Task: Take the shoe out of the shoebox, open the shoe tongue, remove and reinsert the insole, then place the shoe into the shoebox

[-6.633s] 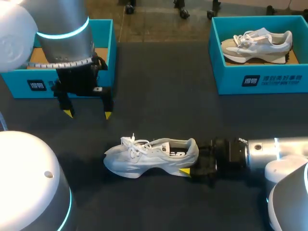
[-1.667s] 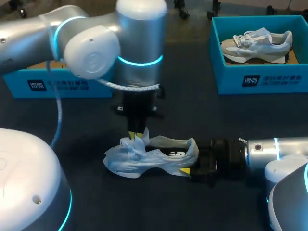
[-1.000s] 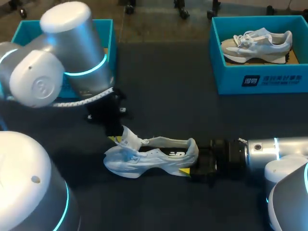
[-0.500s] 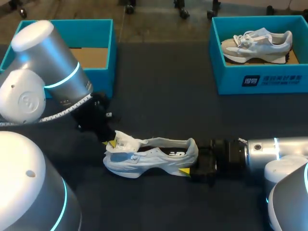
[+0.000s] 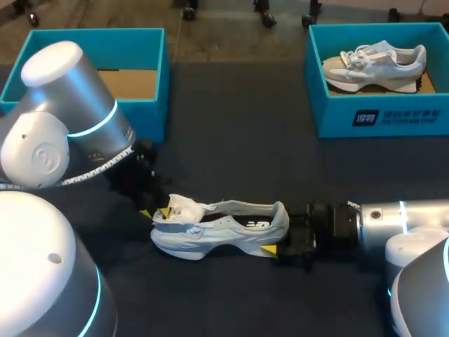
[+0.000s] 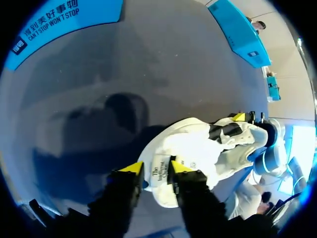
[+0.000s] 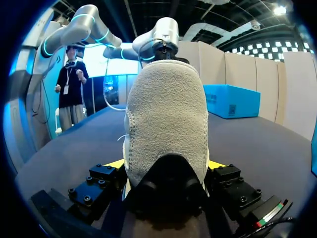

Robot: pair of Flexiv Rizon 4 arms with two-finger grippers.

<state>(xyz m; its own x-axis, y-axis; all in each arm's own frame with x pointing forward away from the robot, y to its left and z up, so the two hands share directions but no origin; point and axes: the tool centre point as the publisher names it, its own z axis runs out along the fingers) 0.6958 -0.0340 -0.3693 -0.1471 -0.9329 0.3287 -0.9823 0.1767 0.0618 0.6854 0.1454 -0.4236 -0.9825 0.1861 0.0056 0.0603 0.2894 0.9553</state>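
**Item 1. Pale grey-white lace-up sneaker** [image 5: 223, 228]. It lies on its sole near the middle of the dark matte bench [image 5: 231, 140], with the toe toward the left arm's side and the heel toward the right arm's side. It is outside both boxes. The mouth is open and shows a dark interior.

**Item 2. White fabric tongue with a printed label** [image 6: 159, 174]. It is drawn up out of the sneaker's mouth and folded forward over the toe end. The laces are bunched around it.

**Item 3. Left end effector** [image 6: 156, 171]. It sits low over the sneaker's toe end, on an arm that enters from the left. Its yellow-tipped fingers are drawn close together, and the tongue is pinched between them from both sides.

**Item 4. Right end effector** [image 7: 166, 166]. It lies nearly flat along the bench behind the sneaker. The fingers stand a heel's breadth apart and press the suede heel from either side, so the sneaker is clamped at its rear. In the head view only one yellow tip [image 5: 269, 249] shows, at the sole's edge.

**Item 5. Open turquoise cardboard shoebox** [image 5: 91, 31]. It is at the far left of the bench, with its brown cardboard floor visible, and is partly hidden by the left arm.

**Item 6. Second turquoise shoebox** [image 5: 379, 116]. It is at the far right of the bench, well apart from the sneaker. It holds a beige-and-white sneaker [image 5: 375, 64] lying on its side.
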